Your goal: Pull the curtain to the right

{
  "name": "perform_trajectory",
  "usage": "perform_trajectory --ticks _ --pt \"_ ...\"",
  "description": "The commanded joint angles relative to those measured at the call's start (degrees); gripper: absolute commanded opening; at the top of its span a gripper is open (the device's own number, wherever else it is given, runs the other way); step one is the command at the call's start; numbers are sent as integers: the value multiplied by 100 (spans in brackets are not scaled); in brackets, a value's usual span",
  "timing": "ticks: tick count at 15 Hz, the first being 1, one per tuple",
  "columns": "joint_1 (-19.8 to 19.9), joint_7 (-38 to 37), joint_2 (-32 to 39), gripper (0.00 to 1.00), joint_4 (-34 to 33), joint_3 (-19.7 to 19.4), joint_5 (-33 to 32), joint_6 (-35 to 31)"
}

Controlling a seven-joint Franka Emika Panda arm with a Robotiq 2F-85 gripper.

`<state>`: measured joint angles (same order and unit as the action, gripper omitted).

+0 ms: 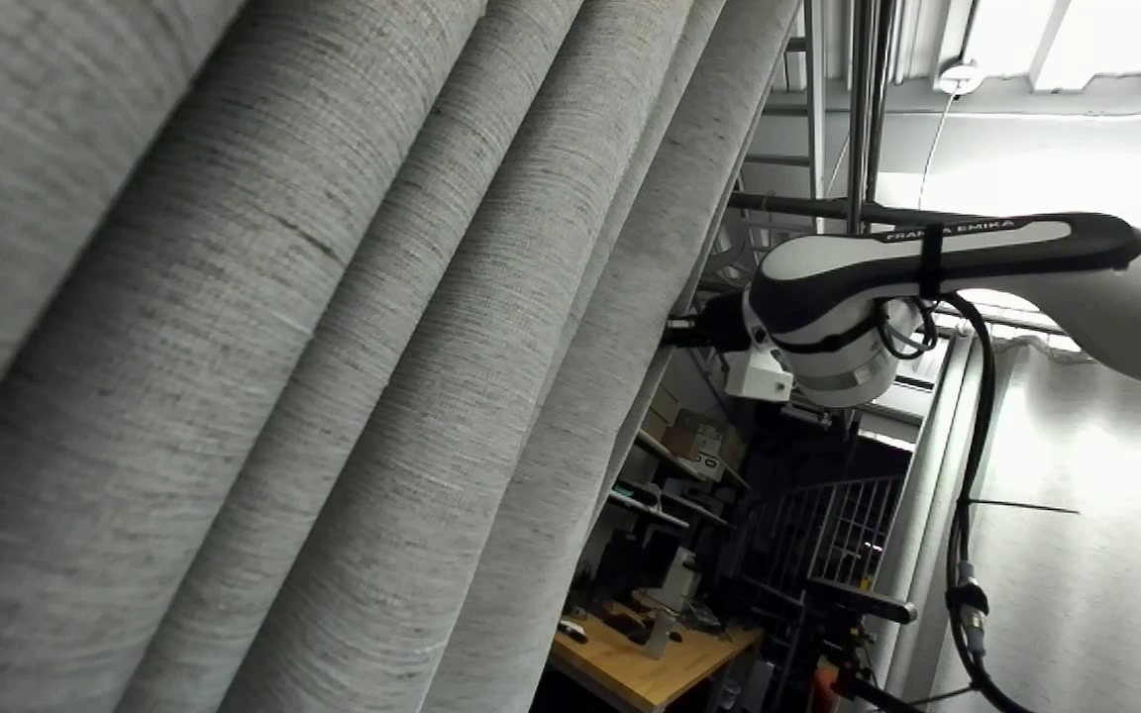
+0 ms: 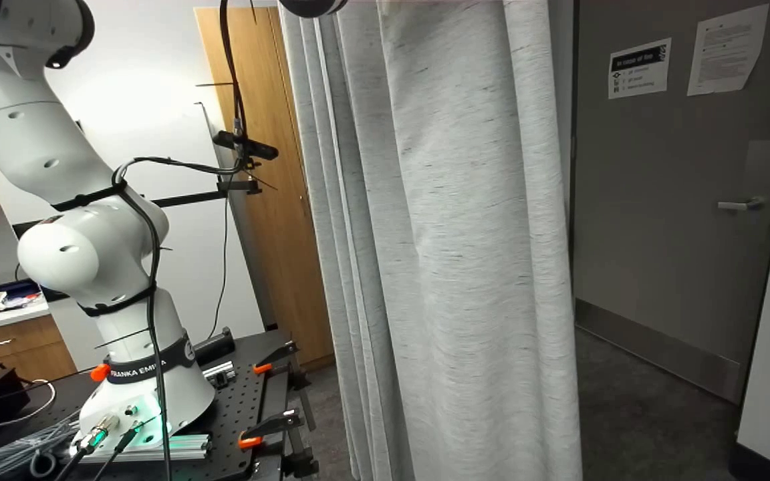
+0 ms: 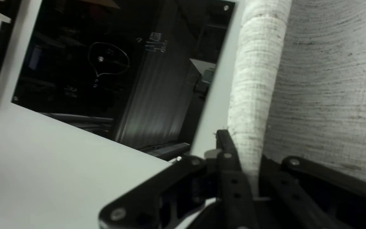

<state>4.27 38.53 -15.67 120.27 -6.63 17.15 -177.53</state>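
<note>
Robotics lab, evidently — white Franka arm [image 2: 117, 247] on perforated black worktop [image 2: 232, 404], edge clamps [image 2: 271, 426], bundled cables [image 2: 19, 447]; dark glossy board [image 3: 113, 90] (hand-sketched in white); grey door [image 2: 659, 220] — fire notice [image 2: 639, 69] posted.

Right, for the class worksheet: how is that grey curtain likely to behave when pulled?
The curtain is probably floppy: it hangs in deep folds. Its coarse-looking weave may resist slipping. With only an edge in the gripper, the rest might trail behind.

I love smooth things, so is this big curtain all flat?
No, in an exterior view the curtain hangs in deep diagonal folds.
</note>
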Motion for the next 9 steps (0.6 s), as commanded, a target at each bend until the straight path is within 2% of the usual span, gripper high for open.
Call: perform_trajectory --ticks 1,6,9 --pt "242 -212 539 0 -477 -483 246 275" --pt "452 -399 1071 0 -998 -1271 617 511" --pt "317 -249 1246 0 -1301 -1743 1254 804"
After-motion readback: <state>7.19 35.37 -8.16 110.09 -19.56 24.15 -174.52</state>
